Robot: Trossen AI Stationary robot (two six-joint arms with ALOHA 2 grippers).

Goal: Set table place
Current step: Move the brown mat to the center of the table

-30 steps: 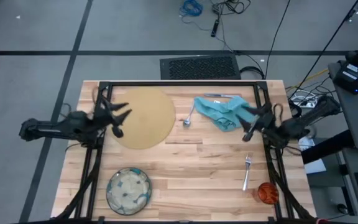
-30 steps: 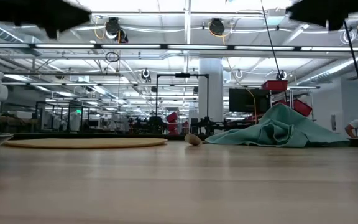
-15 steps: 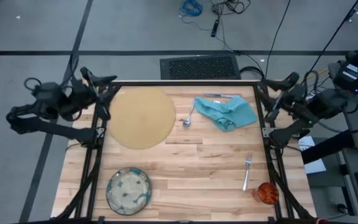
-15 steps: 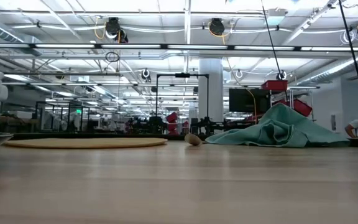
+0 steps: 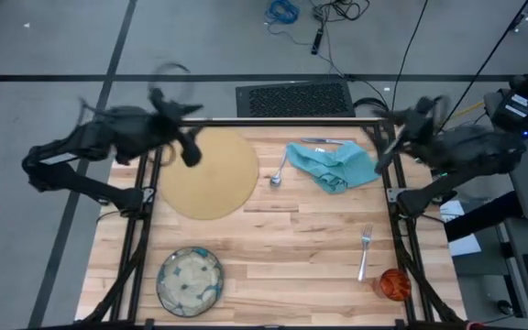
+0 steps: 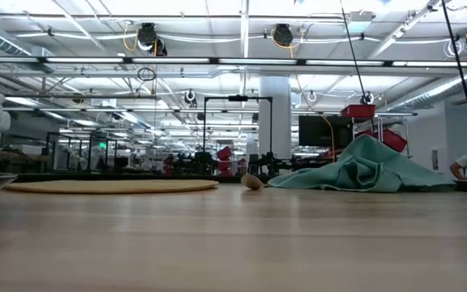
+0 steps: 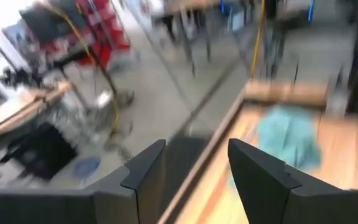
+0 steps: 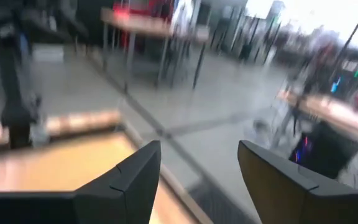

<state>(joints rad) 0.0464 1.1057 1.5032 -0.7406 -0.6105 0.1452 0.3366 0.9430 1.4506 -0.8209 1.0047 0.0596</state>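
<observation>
One crumpled teal napkin (image 5: 334, 164).

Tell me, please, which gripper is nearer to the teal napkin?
Right. The right gripper hovers just beside the teal napkin, at the table's right edge; the left gripper is across the placemat.

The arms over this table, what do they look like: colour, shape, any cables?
Both arms are dark, nearly black, built of slim jointed segments. The left gripper and the right gripper each end in two flat, matte black, wedge-shaped fingers. No markings show. A thin dark cable loops above the left arm in the high view.
</observation>
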